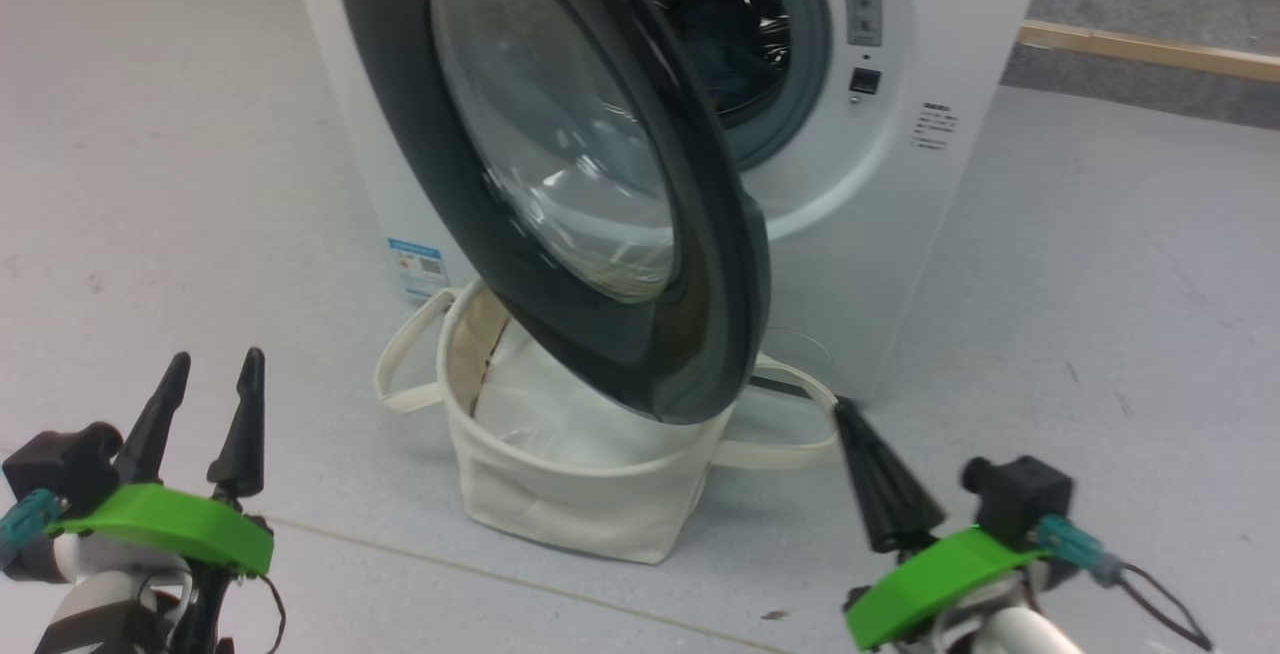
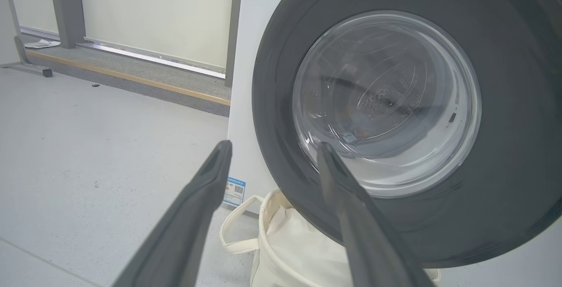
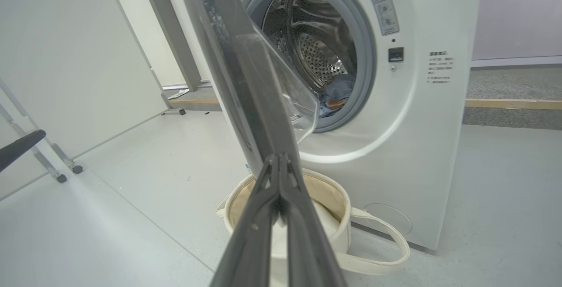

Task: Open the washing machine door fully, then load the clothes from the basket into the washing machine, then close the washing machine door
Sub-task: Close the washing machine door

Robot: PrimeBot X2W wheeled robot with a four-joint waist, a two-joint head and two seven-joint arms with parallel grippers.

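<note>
Head view: left gripper (image 1: 216,362) sits low at left, fingers pointing up and spread wide with nothing between them, well apart from the basket (image 1: 560,509). Right gripper (image 1: 848,412) is low at right and angled up-left. Its fingers are pressed together into one point, with the tip just beside the basket's right loop handle (image 1: 790,454); can't tell if it touches. The washing machine door (image 1: 700,264) is swung part-open, its lower rim hanging over the basket. White fabric (image 1: 560,414) lies in the basket.

Left wrist view: the fingers are spread and aimed at the door's outer face, short of the black rim.

Right wrist view: the fingers are closed tight, pinching nothing. Their tip lines up with the door's edge, which is seen edge-on; contact unclear. The clothes (image 3: 336,96) lie inside the drum (image 3: 316,45) of the washing machine (image 3: 421,146), at the bottom of the opening.
</note>
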